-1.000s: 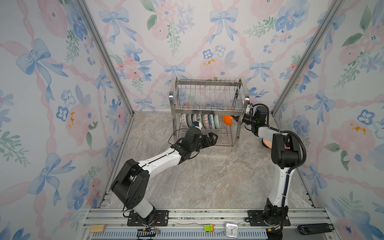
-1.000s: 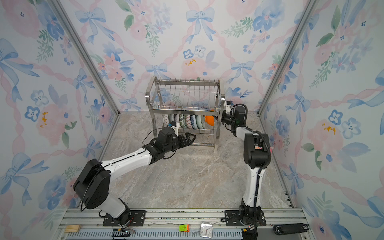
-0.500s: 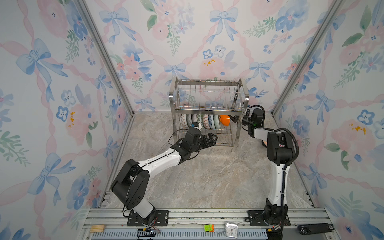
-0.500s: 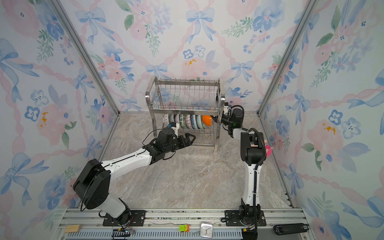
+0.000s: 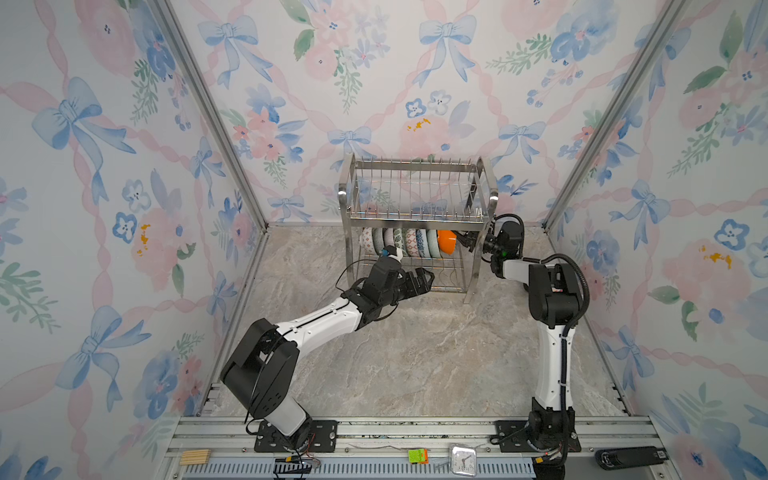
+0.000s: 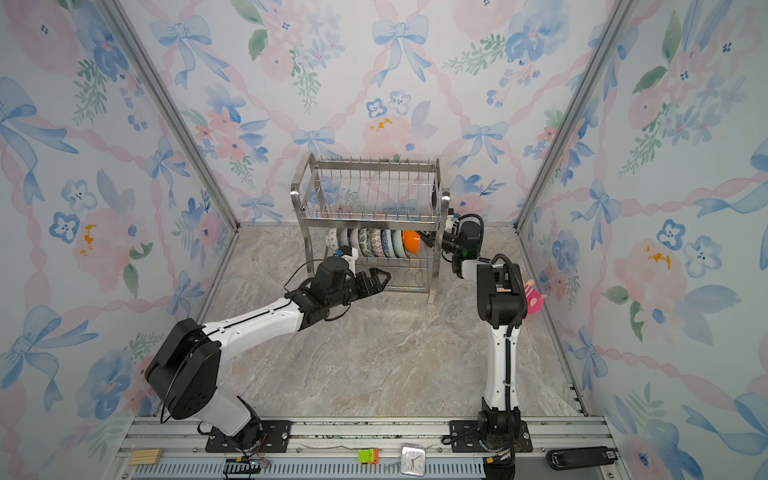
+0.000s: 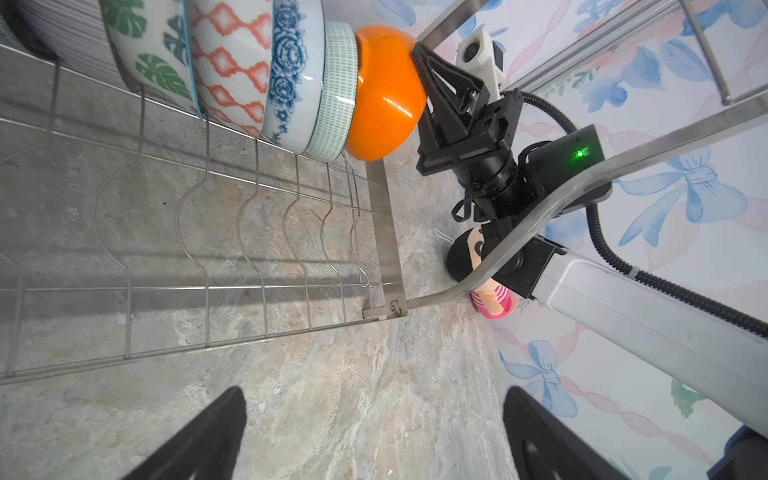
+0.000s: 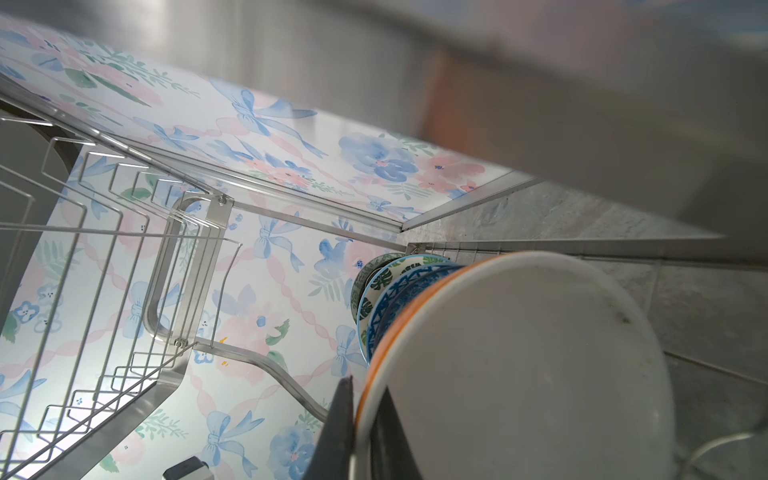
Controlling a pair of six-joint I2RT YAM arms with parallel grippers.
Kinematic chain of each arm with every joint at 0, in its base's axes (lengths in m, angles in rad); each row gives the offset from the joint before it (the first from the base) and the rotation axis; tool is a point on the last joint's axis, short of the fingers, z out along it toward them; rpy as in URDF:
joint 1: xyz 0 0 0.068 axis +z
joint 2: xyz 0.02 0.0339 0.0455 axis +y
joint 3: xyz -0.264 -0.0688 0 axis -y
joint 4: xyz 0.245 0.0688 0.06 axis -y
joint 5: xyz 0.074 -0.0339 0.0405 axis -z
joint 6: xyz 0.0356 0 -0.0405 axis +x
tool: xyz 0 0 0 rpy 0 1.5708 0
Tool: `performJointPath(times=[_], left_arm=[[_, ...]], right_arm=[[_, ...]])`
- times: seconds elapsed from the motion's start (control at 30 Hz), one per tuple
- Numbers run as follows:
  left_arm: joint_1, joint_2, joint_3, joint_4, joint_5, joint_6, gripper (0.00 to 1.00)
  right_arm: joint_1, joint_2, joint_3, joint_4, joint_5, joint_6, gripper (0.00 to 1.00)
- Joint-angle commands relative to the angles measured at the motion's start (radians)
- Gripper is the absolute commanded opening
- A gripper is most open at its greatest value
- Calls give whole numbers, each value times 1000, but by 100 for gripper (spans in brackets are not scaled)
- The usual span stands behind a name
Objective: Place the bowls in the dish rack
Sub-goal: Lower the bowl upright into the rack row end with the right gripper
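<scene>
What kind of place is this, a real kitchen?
Likely a robot test cell instead: floral wallpaper panels in aluminium framing, two white-and-black robot arms bolted to a metal rail, and a shiny steel wire dish rack.

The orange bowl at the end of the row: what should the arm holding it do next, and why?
Probably open the right gripper and let go. Its jaws pinch the rim of the orange bowl, which leans against the pale green bowl in the lower tier of the dish rack, so it looks placed.
</scene>
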Motion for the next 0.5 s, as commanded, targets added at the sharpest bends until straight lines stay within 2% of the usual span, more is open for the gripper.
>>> performJointPath(times=[0.0,0.27,0.47], left_arm=[[5,-29,-18,1,-15,19,98],[5,-36,-24,-2,-15,22,98],[6,-40,-23,-5,-13,22,98]], right_arm=[[10,18,18,64,39,21,0],[17,21,-2,25,76,24,0],[18,-7,-30,-77,116,-43,0]])
